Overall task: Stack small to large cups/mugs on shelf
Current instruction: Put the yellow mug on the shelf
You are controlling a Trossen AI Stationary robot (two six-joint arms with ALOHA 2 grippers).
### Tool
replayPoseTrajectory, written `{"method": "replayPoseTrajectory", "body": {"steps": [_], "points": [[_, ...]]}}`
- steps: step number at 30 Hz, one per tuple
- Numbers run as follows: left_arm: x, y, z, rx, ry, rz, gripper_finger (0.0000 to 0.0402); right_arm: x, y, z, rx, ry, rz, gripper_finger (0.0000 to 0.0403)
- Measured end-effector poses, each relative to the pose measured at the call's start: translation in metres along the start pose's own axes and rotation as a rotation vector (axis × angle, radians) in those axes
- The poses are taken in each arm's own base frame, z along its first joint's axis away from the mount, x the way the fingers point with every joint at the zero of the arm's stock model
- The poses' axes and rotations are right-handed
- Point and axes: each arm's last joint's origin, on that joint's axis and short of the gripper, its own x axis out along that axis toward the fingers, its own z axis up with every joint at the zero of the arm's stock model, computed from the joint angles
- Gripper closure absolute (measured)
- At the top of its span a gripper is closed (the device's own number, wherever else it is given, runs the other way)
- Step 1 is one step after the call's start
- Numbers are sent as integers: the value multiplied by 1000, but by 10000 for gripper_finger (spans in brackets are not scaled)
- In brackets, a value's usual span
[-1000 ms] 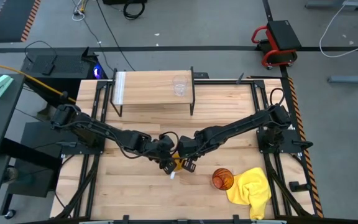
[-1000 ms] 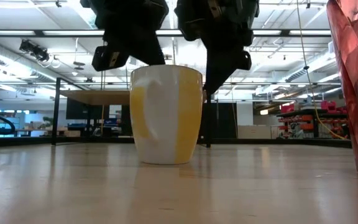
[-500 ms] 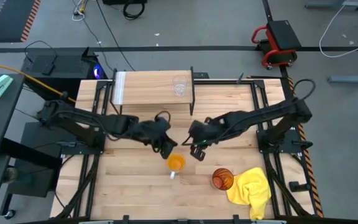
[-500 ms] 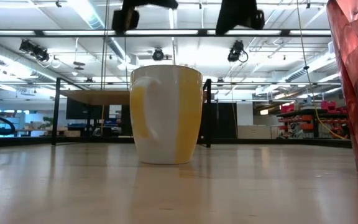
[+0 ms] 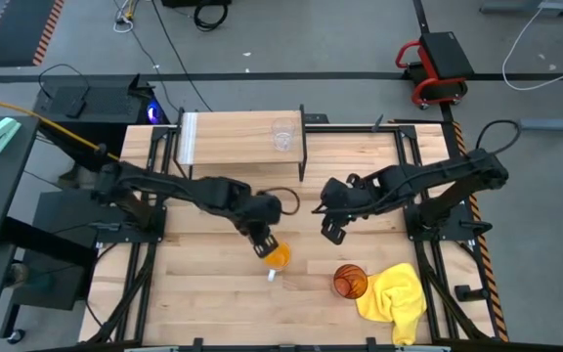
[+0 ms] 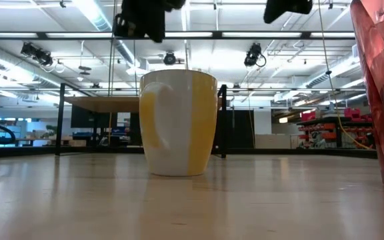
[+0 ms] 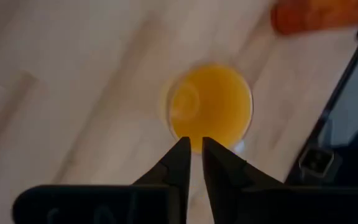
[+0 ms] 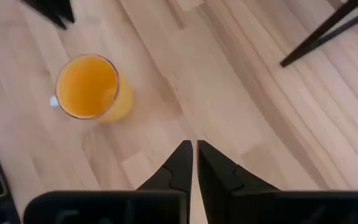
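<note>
The orange mug (image 5: 278, 256) stands upright on its base on the tabletop, its pale handle (image 5: 271, 275) toward the near edge; in the low view the mug (image 6: 179, 123) fills the middle. My left gripper (image 5: 262, 243) hovers shut just above it on its far-left side, and in the left wrist view the left gripper (image 7: 196, 142) looks down into the mug (image 7: 211, 102). My right gripper (image 5: 329, 233), shut, hangs over bare table right of the mug. The clear glass cup (image 5: 281, 135) stands on the shelf (image 5: 233, 140). The amber tumbler (image 5: 350, 282) stands near the yellow cloth.
A yellow cloth (image 5: 396, 298) lies crumpled at the near right, against the tumbler (image 6: 382, 93). The shelf's black legs (image 8: 328, 28) stand at the table's far side. Bare planks lie between the mug and the shelf, and to the mug's near left.
Both grippers, which stood low on either side of the mug, have risen clear of it. The right one has drawn off toward the table's right. The left one went toward the far edge, then came back over the mug. The mug has stayed in place.
</note>
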Motion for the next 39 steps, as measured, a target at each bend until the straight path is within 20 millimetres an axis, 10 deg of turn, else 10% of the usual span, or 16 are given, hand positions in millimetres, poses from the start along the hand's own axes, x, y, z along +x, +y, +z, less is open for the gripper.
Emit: {"method": "replayPoseTrajectory", "body": {"steps": [16, 39], "points": [[59, 2, 7, -49, 125, 67, 285, -2, 18, -17, -64, 3, -9, 357], [69, 5, 19, -64, 97, 83, 280, -2, 19, -16, -66, -27, -16, 357]]}}
